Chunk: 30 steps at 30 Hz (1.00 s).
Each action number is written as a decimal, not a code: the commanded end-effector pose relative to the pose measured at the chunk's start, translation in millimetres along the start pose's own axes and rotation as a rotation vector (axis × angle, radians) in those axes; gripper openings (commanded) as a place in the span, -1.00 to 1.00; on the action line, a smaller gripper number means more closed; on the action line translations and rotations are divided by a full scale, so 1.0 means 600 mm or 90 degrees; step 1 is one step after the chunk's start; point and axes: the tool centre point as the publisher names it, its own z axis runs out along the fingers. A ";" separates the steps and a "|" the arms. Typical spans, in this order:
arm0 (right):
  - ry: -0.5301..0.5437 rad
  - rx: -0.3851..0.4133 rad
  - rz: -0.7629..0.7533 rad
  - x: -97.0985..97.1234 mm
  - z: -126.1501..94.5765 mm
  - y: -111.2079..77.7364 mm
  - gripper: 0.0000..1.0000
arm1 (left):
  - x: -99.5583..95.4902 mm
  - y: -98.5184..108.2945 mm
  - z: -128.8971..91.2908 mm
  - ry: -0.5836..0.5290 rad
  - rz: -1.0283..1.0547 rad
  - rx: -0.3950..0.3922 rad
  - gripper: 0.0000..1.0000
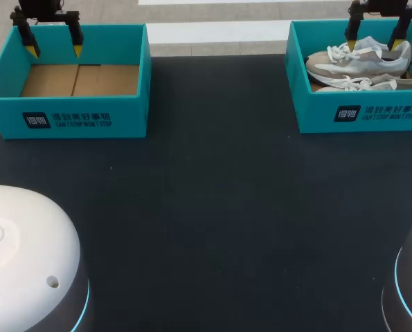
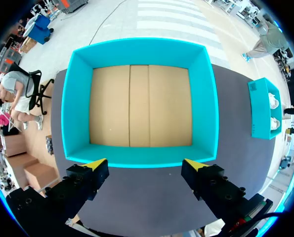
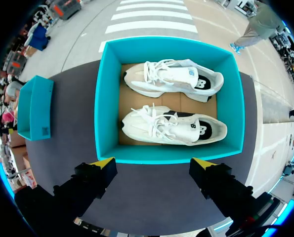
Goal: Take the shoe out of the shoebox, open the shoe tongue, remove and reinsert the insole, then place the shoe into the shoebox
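Teal cardboard at both ends today. Starting on my left there's the empty shoebox (image 1: 74, 117), just a bare brown floor inside. My left claw (image 1: 55, 50) hangs over its back edge, fingers spread wide and holding nothing. Then comes a long stretch of dark worktop (image 1: 206, 187).

Over on my right is the full shoebox (image 1: 358, 114), and that's where the task's shoe is. Two pale sneakers sit side by side in it, the back sneaker (image 1: 358, 61) and the front sneaker (image 1: 365, 83). My right claw (image 1: 374, 45) is wide open and empty too, sitting above the back sneaker. So that's clearly the arm for this, since the left one is well apart from it.

The bit that matters is that both sneakers lie lengthwise across the box, toes pointing toward my left, and my right claw's fingers line up along that same axis. I reckon I'll have to turn the wrist to pinch across the width.
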 end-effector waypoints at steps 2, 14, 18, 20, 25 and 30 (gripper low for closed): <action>0.000 0.000 0.000 0.000 0.000 0.000 1.00 | 0.000 0.000 0.000 -0.001 0.000 0.000 1.00; 0.000 0.000 0.000 0.000 0.000 0.000 1.00 | 0.000 0.000 0.000 -0.001 0.000 0.000 1.00; 0.000 0.000 0.000 0.000 0.000 0.000 1.00 | 0.000 0.000 0.000 -0.001 0.000 0.000 1.00; 0.000 0.000 0.000 0.000 0.000 0.000 1.00 | 0.000 0.000 0.000 -0.001 0.000 0.000 1.00; -0.028 -0.043 0.059 -0.078 0.002 -0.007 1.00 | 0.000 0.000 0.000 -0.001 0.000 0.000 1.00; -0.052 -0.059 0.095 -0.159 0.012 -0.022 1.00 | 0.000 0.000 0.000 -0.001 0.000 0.000 1.00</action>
